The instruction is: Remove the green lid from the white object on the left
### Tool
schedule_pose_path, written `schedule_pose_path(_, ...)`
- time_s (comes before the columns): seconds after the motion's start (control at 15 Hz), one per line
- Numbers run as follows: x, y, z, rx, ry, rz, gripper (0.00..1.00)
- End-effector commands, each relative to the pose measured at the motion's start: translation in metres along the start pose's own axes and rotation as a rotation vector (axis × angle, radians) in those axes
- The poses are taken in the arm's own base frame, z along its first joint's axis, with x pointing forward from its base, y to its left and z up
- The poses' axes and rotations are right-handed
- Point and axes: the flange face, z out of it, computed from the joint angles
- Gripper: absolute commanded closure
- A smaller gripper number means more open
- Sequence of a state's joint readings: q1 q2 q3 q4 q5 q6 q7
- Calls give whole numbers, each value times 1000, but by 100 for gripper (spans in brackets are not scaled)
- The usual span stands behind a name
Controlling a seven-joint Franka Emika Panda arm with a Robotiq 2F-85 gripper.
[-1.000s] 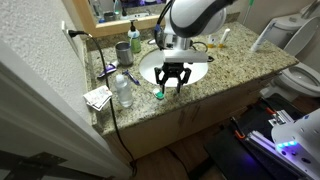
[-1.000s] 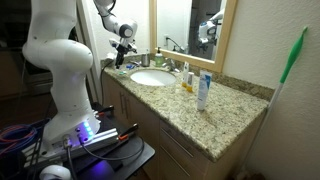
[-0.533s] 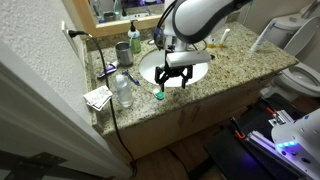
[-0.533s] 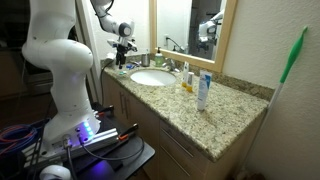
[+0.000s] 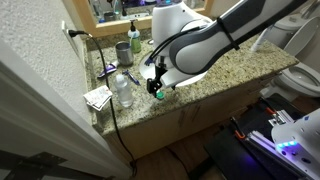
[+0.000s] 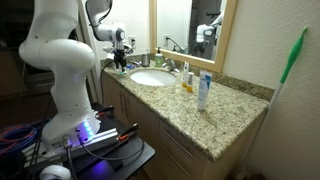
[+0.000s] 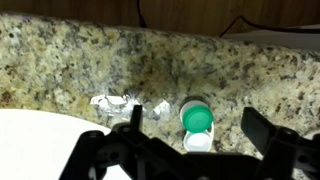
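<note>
Wrist view: lid point(image 7: 197, 118), touching white object point(image 7: 197, 144), between released gripper point(image 7: 193, 118) fingers on counter point(image 7: 60, 60); likely light, rigid, slick; pinch its rim.

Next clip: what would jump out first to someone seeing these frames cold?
The bulky white robot arm arching over the granite bathroom counter dominates an exterior view, its open gripper hanging above the counter's front edge. In the wrist view, the bright green lid stands out between the spread fingers, touching the white object near the sink basin.
</note>
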State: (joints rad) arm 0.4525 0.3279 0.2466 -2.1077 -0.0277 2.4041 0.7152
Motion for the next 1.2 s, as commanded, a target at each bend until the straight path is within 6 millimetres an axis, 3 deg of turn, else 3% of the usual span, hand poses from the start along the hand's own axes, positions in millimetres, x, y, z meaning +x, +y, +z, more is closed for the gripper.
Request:
schedule_pose_path(0.0,1,-1,0,0,0,-1,0)
schedule_pose_path(0.47,5,1,12,-13,-8,17,0)
schedule_pose_path(0.73,2,2,9,-9,-15,9,0)
schedule_pose_path(0.87,3,2,11,-12,-13,12,26)
schedule_pose_path(1.13,3,0,9,-14,-5,12,55)
